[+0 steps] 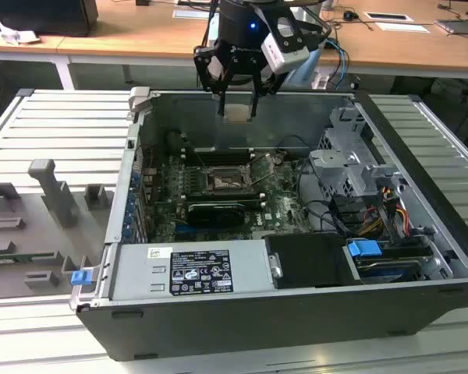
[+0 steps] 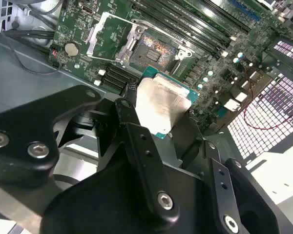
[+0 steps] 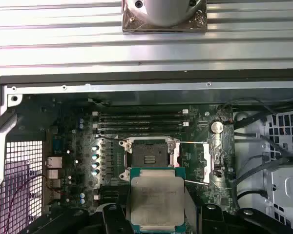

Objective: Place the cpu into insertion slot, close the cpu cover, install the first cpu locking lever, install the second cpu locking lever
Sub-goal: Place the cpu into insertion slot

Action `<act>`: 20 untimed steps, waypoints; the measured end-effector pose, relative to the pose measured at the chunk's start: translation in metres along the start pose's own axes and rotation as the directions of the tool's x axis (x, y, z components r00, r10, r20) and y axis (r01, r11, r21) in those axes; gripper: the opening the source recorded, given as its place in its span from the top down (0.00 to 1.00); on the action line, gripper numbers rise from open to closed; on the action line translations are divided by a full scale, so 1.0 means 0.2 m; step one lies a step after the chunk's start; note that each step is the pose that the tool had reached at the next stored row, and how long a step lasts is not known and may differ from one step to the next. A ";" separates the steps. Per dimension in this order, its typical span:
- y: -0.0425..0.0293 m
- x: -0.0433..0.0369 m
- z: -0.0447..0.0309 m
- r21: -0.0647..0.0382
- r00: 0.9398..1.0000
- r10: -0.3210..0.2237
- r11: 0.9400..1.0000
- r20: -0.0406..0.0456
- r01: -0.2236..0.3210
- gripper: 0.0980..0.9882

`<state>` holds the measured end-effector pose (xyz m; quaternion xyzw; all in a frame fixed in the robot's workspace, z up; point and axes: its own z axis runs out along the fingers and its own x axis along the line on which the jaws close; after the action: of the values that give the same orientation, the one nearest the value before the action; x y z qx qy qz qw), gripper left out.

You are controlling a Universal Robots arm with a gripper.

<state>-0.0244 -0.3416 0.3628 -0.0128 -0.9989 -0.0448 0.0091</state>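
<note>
— What does your claw have?

— My claw (image 1: 238,105) is clamped on the cpu (image 2: 161,105). One black finger (image 2: 129,122) presses each of two opposite edges, and the chip's silvery face with its green border shows between them in both wrist views.

— And where are you holding it?

— Up in the air over the open computer case (image 1: 218,312), about level with its top rim. The chip touches nothing but my fingers.

— What lies under you?

— The insertion slot (image 3: 149,156) sits on the green board below my claw, well apart from the chip. It is uncovered, its dark square middle bare inside the grey metal rim.

— The cover?

— The cpu cover (image 3: 198,163) is swung open and lies just beside the slot, hinged at the slot's edge, with the board showing through its cut-out. A thin locking lever (image 3: 194,143) runs along one edge of it.

— Further out?

— Past the slot from my claw run the long memory slots (image 3: 141,122), side by side. A round coin battery (image 3: 215,127) sits near the cover's far corner. Beyond the case, behind my arm, stands a wooden desk (image 1: 140,31).
</note>
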 end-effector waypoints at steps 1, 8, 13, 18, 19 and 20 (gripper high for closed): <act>0.000 0.000 0.000 0.000 1.000 0.000 1.000 0.000 0.000 0.52; -0.005 0.001 0.018 0.000 1.000 0.024 1.000 0.002 -0.024 0.52; -0.007 0.000 0.029 0.000 0.999 0.047 0.999 0.004 -0.047 0.52; -0.007 0.000 0.031 -0.001 0.996 0.087 0.996 0.008 -0.087 0.52; -0.007 0.000 0.032 -0.001 0.996 0.092 0.996 0.008 -0.092 0.52; -0.007 0.000 0.032 -0.002 0.995 0.096 0.995 0.008 -0.096 0.52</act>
<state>-0.0246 -0.3423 0.3564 -0.0612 -0.9971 -0.0448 0.0070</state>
